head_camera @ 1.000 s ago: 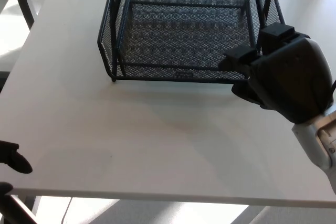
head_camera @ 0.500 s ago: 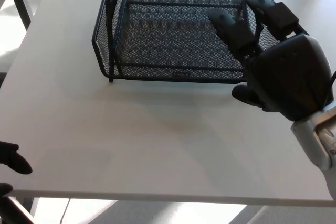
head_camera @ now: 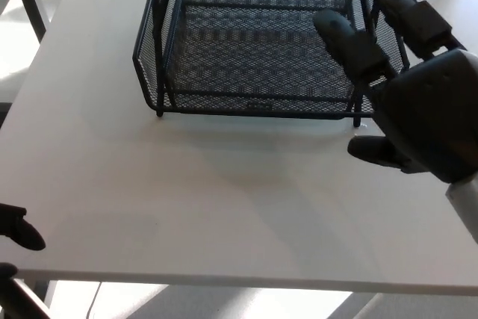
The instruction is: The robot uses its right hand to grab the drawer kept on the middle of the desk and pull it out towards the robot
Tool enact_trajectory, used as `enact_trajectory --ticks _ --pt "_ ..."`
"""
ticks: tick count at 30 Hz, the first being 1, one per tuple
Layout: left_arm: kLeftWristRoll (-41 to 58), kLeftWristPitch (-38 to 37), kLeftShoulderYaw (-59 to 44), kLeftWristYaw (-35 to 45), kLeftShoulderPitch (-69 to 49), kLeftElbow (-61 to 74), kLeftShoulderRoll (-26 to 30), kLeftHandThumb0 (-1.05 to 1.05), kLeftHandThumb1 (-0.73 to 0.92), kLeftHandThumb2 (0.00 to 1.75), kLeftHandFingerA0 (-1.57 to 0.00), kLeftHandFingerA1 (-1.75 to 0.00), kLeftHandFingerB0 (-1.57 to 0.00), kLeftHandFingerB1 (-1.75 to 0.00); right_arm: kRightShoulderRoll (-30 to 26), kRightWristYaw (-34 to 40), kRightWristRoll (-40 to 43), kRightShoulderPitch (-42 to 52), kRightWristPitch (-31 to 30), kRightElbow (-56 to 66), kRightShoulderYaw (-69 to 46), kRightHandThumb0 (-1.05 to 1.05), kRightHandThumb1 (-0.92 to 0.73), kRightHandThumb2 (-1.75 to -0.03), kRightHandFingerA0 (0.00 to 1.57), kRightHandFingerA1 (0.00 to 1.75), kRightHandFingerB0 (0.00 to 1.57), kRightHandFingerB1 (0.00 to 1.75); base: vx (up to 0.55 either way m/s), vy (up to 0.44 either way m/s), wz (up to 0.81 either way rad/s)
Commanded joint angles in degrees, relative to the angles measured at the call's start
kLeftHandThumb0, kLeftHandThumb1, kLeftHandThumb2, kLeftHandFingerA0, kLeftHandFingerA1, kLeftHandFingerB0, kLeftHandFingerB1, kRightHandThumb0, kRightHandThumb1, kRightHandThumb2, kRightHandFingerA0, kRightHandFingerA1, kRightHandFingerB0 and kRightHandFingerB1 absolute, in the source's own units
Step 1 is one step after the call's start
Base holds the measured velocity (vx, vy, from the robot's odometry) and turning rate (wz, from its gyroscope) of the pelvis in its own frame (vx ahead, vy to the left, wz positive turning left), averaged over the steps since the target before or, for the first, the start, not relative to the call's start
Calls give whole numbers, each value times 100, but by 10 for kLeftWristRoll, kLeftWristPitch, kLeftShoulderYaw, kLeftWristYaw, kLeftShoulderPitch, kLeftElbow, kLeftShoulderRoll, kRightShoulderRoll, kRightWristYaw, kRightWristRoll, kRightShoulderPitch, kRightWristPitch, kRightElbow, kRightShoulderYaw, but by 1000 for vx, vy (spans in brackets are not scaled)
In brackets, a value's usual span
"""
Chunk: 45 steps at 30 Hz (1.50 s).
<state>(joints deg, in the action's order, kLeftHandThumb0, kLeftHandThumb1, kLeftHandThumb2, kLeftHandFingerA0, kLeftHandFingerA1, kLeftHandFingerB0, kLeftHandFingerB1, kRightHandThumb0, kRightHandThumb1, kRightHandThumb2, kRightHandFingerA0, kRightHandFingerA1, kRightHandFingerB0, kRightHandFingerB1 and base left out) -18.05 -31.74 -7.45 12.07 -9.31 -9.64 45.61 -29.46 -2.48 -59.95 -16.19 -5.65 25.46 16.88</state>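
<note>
The right hand [head_camera: 418, 110] is held open, 2 fingers [head_camera: 351, 39] spread over the mesh drawer's [head_camera: 254, 50] front right corner, nothing gripped.

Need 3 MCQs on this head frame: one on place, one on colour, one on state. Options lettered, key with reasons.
1. Where is the right hand?
A) at the mesh drawer's front right corner
B) at the desk's left edge
C) under the desk

2. What colour is the mesh drawer?
A) white
B) black
C) red

3. What is the right hand's state?
A) shut on the drawer
B) open
C) holding a cup

Key:
1 A: the hand hangs by the drawer's front right corner, above the white desk.
2 B: its wire mesh and frame are black.
3 B: the fingers are spread over the mesh, holding nothing.
</note>
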Motion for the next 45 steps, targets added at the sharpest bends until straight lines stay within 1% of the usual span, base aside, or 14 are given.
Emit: enact_trajectory --ticks 1,10,17,19,20,30,31,32,33,37,38,40,41,45 --pt "-10 -5 -11 2 -12 1 14 -28 56 57 -79 -90 -80 -61 -64 -118 83 81 -6 100 -114 -84 -47 -83 0 13 0 16 0 0 0" --pt "-10 -8 -12 0 -16 0 14 -27 56 57 -80 -88 -81 -60 -80 -137 194 208 13 175 -321 -64 -43 -66 0 15 0 29 0 0 0" --pt "-12 5 -12 2 -19 3 13 -29 57 56 -80 -87 -80 -57 -41 -155 223 311 -17 200 -507 -65 -39 -79 0 26 0 30 0 0 0" --pt "-8 8 -14 4 -21 7 12 -29 57 57 -80 -86 -80 -57 -34 -157 231 321 -26 194 -533 -66 -52 -58 0 31 1 29 0 0 0" --pt "-9 6 -15 2 -21 6 12 -27 55 57 -81 -86 -81 -57 -33 -144 240 330 -12 174 -551 -74 -44 -83 0 19 0 27 0 0 0" --pt "-18 -14 -12 -10 -17 -9 14 -27 56 57 -81 -88 -80 -57 -78 -77 224 347 -9 -152 -600 -85 -46 -91 0 38 0 41 0 0 0" --pt "-16 -12 -12 -7 -17 -9 14 -28 56 57 -79 -87 -79 -58 -85 -74 219 346 -8 -181 -594 -85 -55 -58 0 47 0 32 0 0 0" --pt "-13 -10 -12 -4 -18 -7 14 -28 56 57 -79 -87 -79 -58 -87 -73 228 344 -1 -200 -594 -85 -55 -58 0 47 0 32 0 0 0" --pt "-11 -8 -13 -2 -16 -6 15 -28 57 57 -79 -88 -79 -58 -104 -77 228 342 7 -259 -579 -90 -52 -89 0 44 0 35 0 0 0" --pt "-12 -13 -12 -6 -14 -11 13 -27 55 57 -80 -88 -80 -57 -104 -66 232 335 12 -291 -572 -89 -51 -90 0 49 0 36 0 0 0" --pt "-13 -16 -13 -7 -15 -12 13 -27 56 57 -79 -89 -80 -58 -97 -50 232 323 11 -323 -561 -80 -51 -56 0 64 0 44 0 0 0" --pt "-12 -19 -14 -8 -17 -11 13 -27 55 57 -80 -88 -80 -57 -79 -8 226 293 3 -395 -537 -79 -50 -56 0 67 2 44 0 0 0" --pt "-13 -17 -13 -8 -18 -11 14 -28 56 57 -79 -88 -79 -57 -86 4 219 289 16 -426 -525 -74 -41 -86 1 59 1 38 0 0 0" --pt "-17 -14 -13 -8 -18 -6 14 -27 56 57 -80 -87 -80 -57 -91 -22 208 272 -9 -491 -488 -86 -49 -91 0 48 0 25 0 0 0"
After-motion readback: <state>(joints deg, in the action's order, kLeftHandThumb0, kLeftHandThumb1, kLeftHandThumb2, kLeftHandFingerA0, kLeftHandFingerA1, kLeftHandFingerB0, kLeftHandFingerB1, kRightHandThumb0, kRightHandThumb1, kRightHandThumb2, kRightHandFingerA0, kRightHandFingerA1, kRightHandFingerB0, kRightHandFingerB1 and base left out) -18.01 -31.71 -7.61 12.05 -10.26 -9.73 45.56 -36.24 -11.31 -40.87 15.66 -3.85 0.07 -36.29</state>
